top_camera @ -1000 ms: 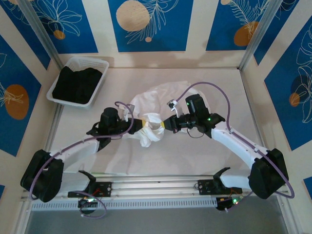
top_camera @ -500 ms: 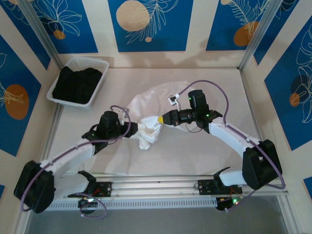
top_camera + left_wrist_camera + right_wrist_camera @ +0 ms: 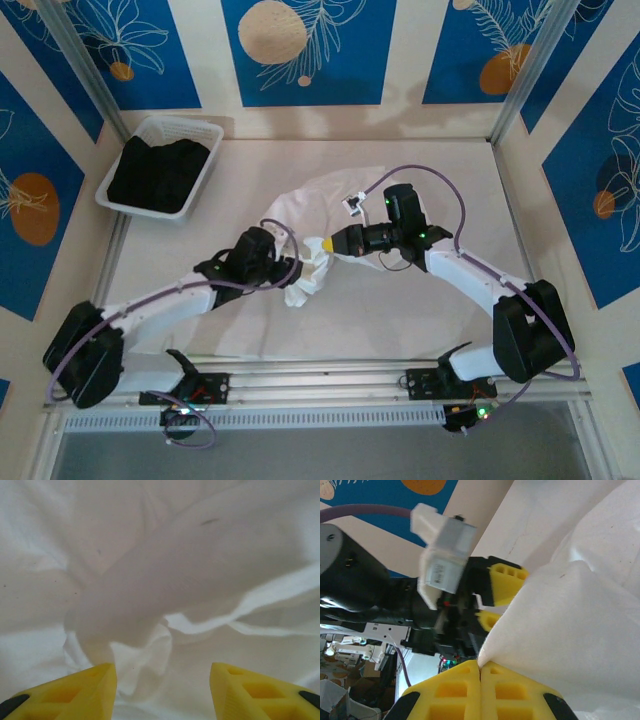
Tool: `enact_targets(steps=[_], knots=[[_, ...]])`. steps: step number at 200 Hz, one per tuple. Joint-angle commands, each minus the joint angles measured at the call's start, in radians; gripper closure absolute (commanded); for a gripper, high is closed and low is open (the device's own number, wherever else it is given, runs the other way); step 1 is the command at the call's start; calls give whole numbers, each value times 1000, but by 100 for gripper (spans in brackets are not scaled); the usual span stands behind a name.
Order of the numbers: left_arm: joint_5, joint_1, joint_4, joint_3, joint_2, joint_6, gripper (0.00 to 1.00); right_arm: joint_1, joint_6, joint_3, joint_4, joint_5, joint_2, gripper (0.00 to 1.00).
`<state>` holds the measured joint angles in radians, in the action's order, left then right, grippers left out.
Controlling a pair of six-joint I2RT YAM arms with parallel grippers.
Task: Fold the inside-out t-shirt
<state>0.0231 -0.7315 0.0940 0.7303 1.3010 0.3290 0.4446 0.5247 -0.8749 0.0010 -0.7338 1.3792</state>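
Nearest, at the near edge of the pale, flat desk (image 3: 450, 180), the left arm (image 3: 150, 305) reaches in from the left and the right arm (image 3: 475, 285) from the right, and their wrists meet over the middle of the desk. The left pincer (image 3: 291, 268) points toward the right and stands apart. In the left wrist view its two yellow fingers (image 3: 92, 687) sit at either side with a clear gap, white cloth lies ahead of them, and nothing is clamped between them. Just beside its tip lies a bunched, crumpled portion of the plain white, thin cotton short-sleeved t-shirt (image 3: 310, 278). The right pincer (image 3: 326, 243) points toward the left and faces the left pincer. In the right wrist view its yellow fingers (image 3: 450, 695) are pressed together and clamped on a pointed fold of the t-shirt. In that same view both yellow fingers of the left pincer show just beyond the fold. Beyond both pincers the rest of the t-shirt spreads as a rumpled mass around the middle of the desk. At the far left corner stands a white rectangular plastic basket (image 3: 205, 130), well apart from the t-shirt, holding a crumpled black garment (image 3: 160, 172). Behind the desk rise cream walls with blue leaf-patterned panels (image 3: 300, 50).
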Motion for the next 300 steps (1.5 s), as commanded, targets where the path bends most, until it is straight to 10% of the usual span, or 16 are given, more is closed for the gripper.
enact_targets(steps=[1,46,73,128,187,238,300], knots=[[20,-5,-87,46,82,-25,51,-6,9,13,14,-20,-13,100],[-160,17,-206,29,98,-33,100,-56,-54,4,-92,39,-62,100],[-511,55,-365,-88,-55,-57,100,-36,-207,-73,-325,259,-101,100],[-843,83,-722,-216,-177,127,100,-18,-241,-112,-379,387,-64,100],[-829,148,-767,-218,-177,172,100,5,-290,-147,-523,569,-42,81],[-782,157,-714,-209,-169,154,100,33,-297,64,-308,252,-263,57],[-757,159,-697,-207,-164,160,100,169,-226,208,-64,189,-322,57]])
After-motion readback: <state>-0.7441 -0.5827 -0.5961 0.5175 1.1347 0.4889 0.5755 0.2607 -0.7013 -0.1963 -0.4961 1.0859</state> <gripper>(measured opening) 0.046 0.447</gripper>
